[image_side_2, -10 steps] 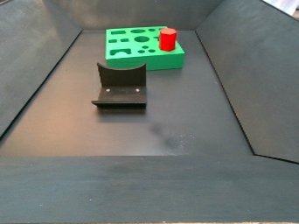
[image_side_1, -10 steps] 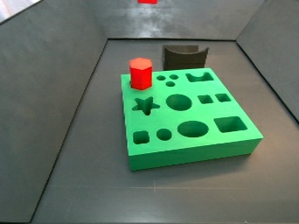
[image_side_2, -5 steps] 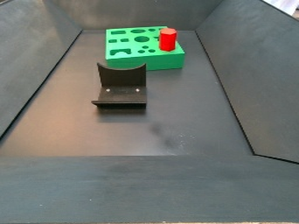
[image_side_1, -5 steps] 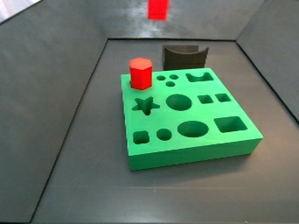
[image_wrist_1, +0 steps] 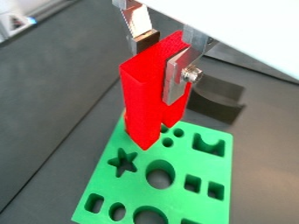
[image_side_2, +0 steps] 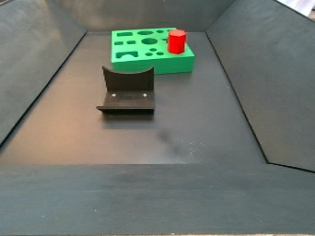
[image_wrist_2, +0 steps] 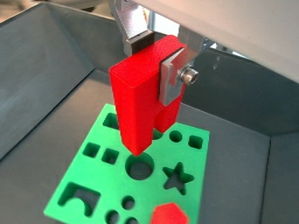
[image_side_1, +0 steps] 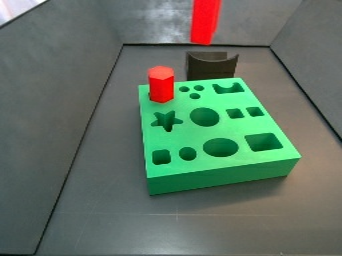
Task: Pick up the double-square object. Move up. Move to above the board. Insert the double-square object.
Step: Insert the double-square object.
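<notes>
bar held upright over the board, slot not yet met

the gripper is pinching the double-square object near its upper end, silver finger plates pressed on opposite sides of it. the bar's long axis runs straight down from the fingers toward the board, which lies directly below with clear air between the bar's lower end and the green top. in both wrist views that lower end hangs above the cut-outs; which hole it lines up with cannot be told.

in a side view only the bar's lower part shows, high above the far edge of the board and over the fixture behind it. the red hexagonal peg stands in the board's far corner, well apart from the bar.

the coming move likely turns on sliding the bar sideways over the matching double-square hole, keeping it vertical, before lowering.
</notes>
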Controlling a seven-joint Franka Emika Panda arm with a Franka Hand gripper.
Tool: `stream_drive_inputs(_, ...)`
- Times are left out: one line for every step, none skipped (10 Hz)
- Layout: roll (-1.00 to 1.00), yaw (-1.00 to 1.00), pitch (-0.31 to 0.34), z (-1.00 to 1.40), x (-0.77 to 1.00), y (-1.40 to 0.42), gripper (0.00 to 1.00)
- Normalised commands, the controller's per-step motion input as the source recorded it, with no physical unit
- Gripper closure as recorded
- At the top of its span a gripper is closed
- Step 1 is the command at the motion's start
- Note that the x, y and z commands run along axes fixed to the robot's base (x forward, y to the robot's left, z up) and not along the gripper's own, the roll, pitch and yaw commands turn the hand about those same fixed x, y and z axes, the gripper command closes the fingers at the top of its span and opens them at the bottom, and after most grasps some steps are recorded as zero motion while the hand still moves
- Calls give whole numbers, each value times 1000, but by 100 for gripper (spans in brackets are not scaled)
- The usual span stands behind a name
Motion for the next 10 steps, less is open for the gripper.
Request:
stream_drive_inputs(0,-571,0,-129,531,0,100)
stream_drive_inputs(0,-517,4,-123,589,0,100)
stream_drive_inputs(0,-506,0,-146,611,0,100)
stream_drive_inputs(0,-509,10,-174,600,0,100)
stream_drive_inputs(33,-537,14,-326,569,14,100)
stream_drive_inputs(19,-560,0,-311,569,11,100)
stream_drive_inputs(0,-394,89,-269,674,29,100)
stream_drive_inputs(0,-369,60,-417,666,-6,100)
stream_drive_inputs(0,-423,46,-414,623,-9,100)
stream_drive_inputs(0,-503,49,-426,551,0,100)
